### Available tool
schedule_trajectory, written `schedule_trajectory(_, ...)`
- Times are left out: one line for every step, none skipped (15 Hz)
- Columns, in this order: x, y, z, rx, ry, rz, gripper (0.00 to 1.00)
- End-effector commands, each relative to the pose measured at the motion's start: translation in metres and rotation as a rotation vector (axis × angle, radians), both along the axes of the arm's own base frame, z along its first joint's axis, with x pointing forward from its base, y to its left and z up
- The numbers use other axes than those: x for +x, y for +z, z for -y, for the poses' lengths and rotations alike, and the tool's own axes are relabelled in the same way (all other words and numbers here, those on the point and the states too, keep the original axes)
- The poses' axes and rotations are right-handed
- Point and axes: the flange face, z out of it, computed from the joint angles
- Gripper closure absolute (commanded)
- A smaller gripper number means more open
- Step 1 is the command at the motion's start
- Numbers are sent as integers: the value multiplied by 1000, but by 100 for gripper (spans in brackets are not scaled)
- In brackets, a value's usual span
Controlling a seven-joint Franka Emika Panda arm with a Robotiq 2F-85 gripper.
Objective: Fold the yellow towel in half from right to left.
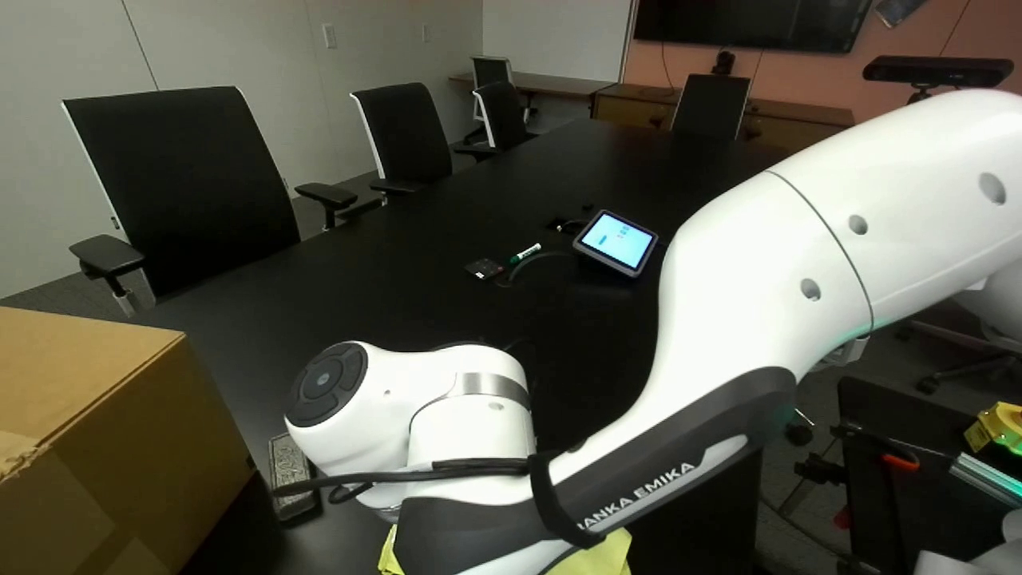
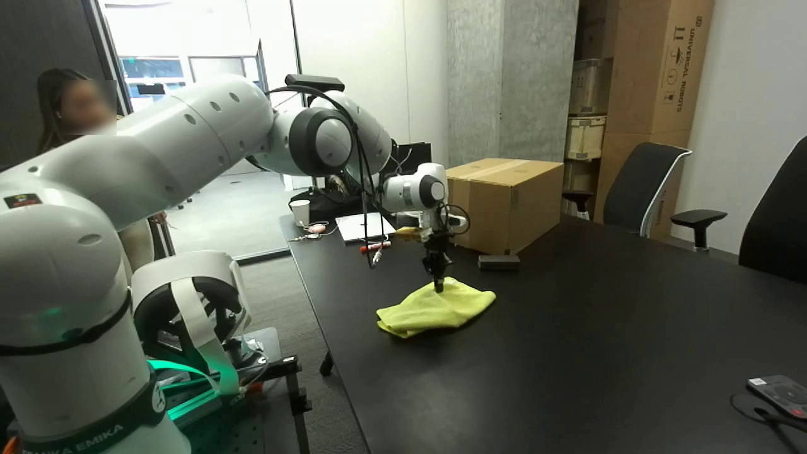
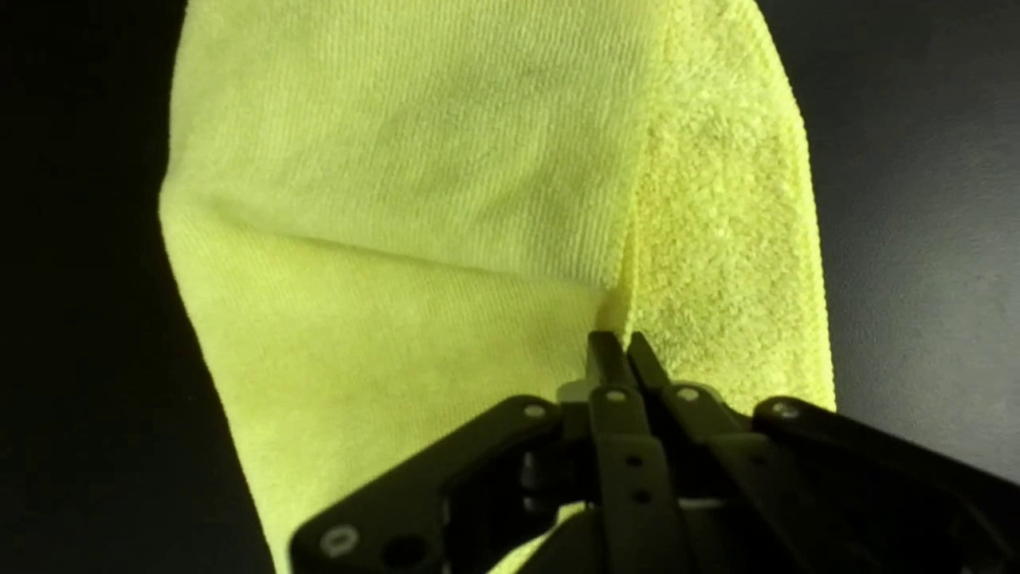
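Observation:
The yellow towel lies on the black table in an exterior view, with one layer folded over another. In the other exterior view only parts of the towel show beneath the arm. In the wrist view the smooth upper layer of the towel covers most of a fuzzy lower layer, which shows as a strip at the right. My gripper is shut on the upper layer's edge, low over the cloth. In an exterior view the gripper points down at the towel's far part. The arm hides the gripper in the remaining view.
A cardboard box stands behind the towel, with a dark eraser-like block before it. A red marker, a white paper cup and a flat white item lie near the table's left edge. A tablet stands farther along the table.

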Motion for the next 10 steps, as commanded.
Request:
schedule_trajectory(8,16,-5,15,14,8,98)
schedule_trajectory(10,16,-6,14,16,13,98)
schedule_trajectory(10,18,-7,17,20,17,99)
schedule_trajectory(11,22,-9,21,23,20,99)
schedule_trajectory(12,25,-11,24,26,24,99)
schedule_trajectory(12,25,-12,25,31,28,99)
schedule_trajectory(13,30,-15,30,35,32,99)
schedule_trajectory(13,34,-18,34,40,37,99)
schedule_trajectory(14,36,-20,38,44,42,99)
schedule_trajectory(15,40,-22,42,48,48,99)
